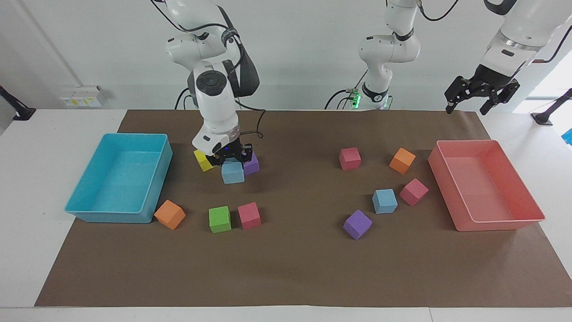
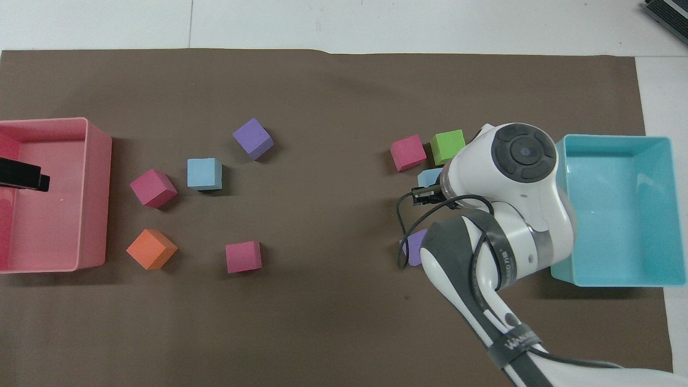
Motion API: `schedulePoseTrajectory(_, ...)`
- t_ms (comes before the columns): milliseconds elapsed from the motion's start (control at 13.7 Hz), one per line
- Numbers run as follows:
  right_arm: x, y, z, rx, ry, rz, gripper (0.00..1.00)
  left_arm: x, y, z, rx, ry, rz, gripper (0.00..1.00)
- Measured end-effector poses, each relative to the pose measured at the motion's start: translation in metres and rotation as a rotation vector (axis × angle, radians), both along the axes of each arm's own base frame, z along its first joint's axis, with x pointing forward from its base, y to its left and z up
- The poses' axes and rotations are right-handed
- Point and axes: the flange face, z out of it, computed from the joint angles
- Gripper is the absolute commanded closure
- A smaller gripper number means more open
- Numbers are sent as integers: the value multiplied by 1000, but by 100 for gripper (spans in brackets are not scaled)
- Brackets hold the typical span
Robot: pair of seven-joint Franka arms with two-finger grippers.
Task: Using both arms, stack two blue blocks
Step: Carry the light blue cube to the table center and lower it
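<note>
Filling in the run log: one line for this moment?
right gripper: shut on blue block, lifted | left gripper: open, waiting | second blue block: on table

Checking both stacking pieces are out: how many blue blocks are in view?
2. One blue block is held off the table by the right gripper; the other blue block lies beside a pink cube.

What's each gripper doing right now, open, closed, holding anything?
Left gripper: open, empty, raised over the table edge by the pink tray.
Right gripper: closed on a blue block, lifted off the table.
</note>
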Motion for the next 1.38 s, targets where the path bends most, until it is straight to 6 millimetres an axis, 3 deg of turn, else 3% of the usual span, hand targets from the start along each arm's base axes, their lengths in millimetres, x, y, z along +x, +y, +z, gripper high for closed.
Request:
schedulePoseTrajectory(219, 8, 64, -16, -2, 14, -33, 100, 0, 0, 0, 0, 0, -1, 0)
schedulePoseTrajectory(437, 6, 127, -46, -13, 25, -72, 100, 0, -1, 0, 0, 0, -2, 0)
schedulePoseTrajectory(583, 3, 155, -61, -19, 28, -84, 100, 0, -1, 0, 0, -1, -2, 0)
schedulePoseTrajectory(1020, -4, 185, -86, 14, 22, -25, 100, 0, -5, 0, 0, -4, -8, 0)
schedulePoseTrajectory(1384, -13, 190, -109, 11, 33, 71, 100, 0, -5, 0, 0, -5, -8, 0)
